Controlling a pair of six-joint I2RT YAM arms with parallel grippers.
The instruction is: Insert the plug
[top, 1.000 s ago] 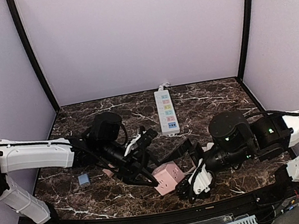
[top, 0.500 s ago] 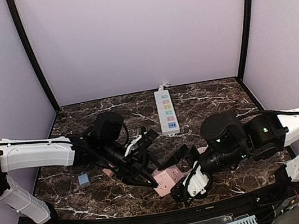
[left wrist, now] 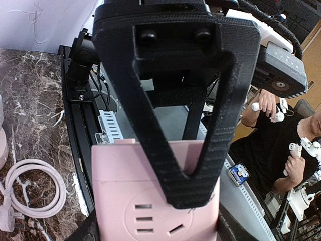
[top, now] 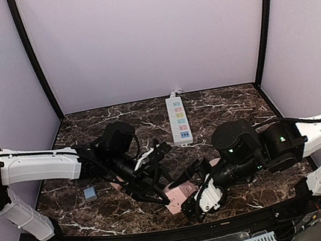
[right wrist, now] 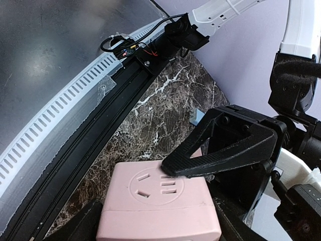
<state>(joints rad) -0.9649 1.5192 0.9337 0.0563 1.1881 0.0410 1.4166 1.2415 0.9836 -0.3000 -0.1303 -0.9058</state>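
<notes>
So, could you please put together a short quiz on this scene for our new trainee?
1. True or false: the pink socket cube lies alone on the table, with nothing touching it.
2. Where is the white power strip? A: at the back of the table. B: at its near edge. C: lifted in the air.
3. What colour is the small square piece on the table's left side?
Key: 1 false, a black finger rests on it; 2 A; 3 blue.
</notes>
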